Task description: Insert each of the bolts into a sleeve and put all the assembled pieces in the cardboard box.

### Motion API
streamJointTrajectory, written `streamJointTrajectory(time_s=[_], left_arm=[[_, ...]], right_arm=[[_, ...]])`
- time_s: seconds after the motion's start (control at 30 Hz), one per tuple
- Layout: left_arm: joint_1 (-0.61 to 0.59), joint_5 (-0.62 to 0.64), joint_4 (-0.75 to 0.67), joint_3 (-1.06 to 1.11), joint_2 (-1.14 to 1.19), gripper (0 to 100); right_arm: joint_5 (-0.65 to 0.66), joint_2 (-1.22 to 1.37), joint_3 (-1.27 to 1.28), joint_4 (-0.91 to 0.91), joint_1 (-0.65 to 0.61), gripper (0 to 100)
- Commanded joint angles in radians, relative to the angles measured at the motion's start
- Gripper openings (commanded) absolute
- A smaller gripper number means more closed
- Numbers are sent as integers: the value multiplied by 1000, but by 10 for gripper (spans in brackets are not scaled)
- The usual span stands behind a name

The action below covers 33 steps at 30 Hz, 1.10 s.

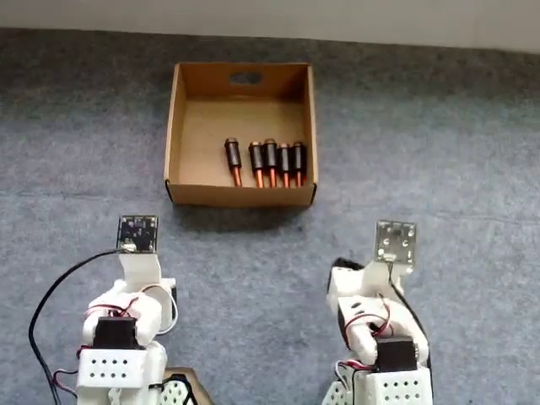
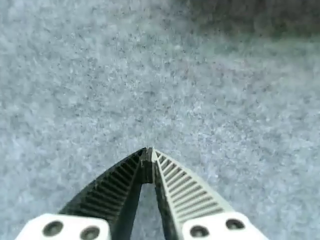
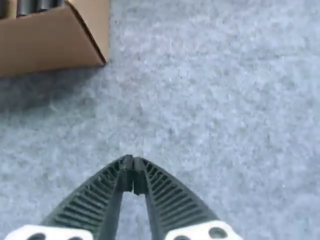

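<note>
Several assembled pieces (image 1: 268,162), dark sleeves with copper bolt ends, lie side by side in the cardboard box (image 1: 180,126) at the table's far middle. The box corner (image 3: 60,35) also appears in the right wrist view. My left gripper (image 2: 149,152) is shut over bare grey carpet, fingertips touching, holding nothing. My right gripper (image 3: 131,162) is shut too, empty, a short way in front of the box's near right corner. In the high view both arms sit pulled back at the near edge, the left arm (image 1: 126,321) below the box's left side, the right arm (image 1: 380,321) to its right.
Grey carpet (image 1: 439,169) covers the table on all sides of the box. A black cable (image 1: 51,295) loops beside the left arm. A brown object's corner (image 1: 190,384) peeks out at the near edge by the left arm's base.
</note>
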Motion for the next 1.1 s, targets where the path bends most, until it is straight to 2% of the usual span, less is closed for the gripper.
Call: streamJointTrajectory(time_s=[0.0, 0.07, 0.53, 0.73, 0.9, 1.07], left_arm=[[-1, 11, 71, -7, -5, 13], [-1, 9, 103, -10, -5, 12], [-1, 9, 103, -5, -12, 11], [-1, 9, 104, 28, -228, 11], [4, 8, 167, 28, -197, 11], [4, 8, 173, 27, -211, 11]], right_arm=[[11, -10, 120, 111, -2, 6], [12, -10, 122, 163, -25, 6], [14, -10, 122, 163, -21, 6], [14, -12, 124, 163, -27, 6], [15, -18, 124, 163, -28, 6], [15, -21, 124, 163, -28, 6]])
